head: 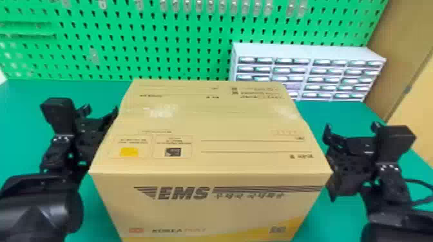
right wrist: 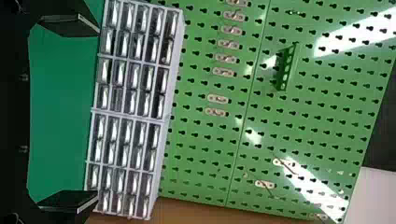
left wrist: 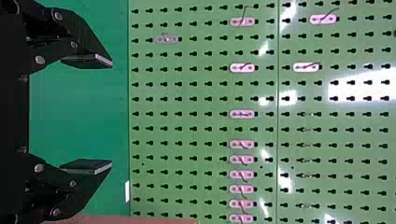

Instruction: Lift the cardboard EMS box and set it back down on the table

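The cardboard EMS box (head: 209,128) stands large in the middle of the head view, closed and upright, between the two arms. My left gripper (head: 98,111) is at its left side, with part of it right against or behind the box's edge. In the left wrist view the left gripper (left wrist: 111,114) is open with nothing between its fingers, and a strip of the box (left wrist: 135,220) runs along the bottom edge. My right gripper (head: 351,127) is beside the box's right side; in the right wrist view the right gripper (right wrist: 99,112) is open and empty. The box's underside is hidden.
A green table (head: 19,112) extends around the box. Behind it rises a green pegboard (head: 129,38). A white cabinet of small drawers (head: 309,51) stands at the back right, beyond the box's far right corner. A cable loops beside the right arm.
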Robot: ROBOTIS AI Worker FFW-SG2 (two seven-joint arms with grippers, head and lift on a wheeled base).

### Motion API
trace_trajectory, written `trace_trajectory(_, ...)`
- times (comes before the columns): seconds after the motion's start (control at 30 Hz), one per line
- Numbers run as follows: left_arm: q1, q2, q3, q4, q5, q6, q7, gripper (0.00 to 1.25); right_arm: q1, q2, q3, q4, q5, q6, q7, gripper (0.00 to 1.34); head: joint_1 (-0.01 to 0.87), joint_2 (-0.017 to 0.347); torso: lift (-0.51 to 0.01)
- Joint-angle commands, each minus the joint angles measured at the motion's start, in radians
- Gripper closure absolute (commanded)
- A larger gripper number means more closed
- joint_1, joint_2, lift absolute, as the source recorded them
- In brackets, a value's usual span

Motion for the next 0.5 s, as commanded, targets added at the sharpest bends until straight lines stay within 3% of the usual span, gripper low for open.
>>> trace_trajectory(0.0,0.001,0.000,-0.026,0.000,0.006,0.002,-0.003,0.49,-0.006,-0.004,0.022,0.015,-0.011,-0.014,0.000,0.08,0.678,-0.014,-0.098)
trace_trajectory(0.47,-0.005,0.000,-0.101,0.005,0.041,0.027,-0.032,0.49,-0.022,-0.020,0.100,0.041,-0.026,-0.031,0.000,0.08,0.678,-0.014,-0.098)
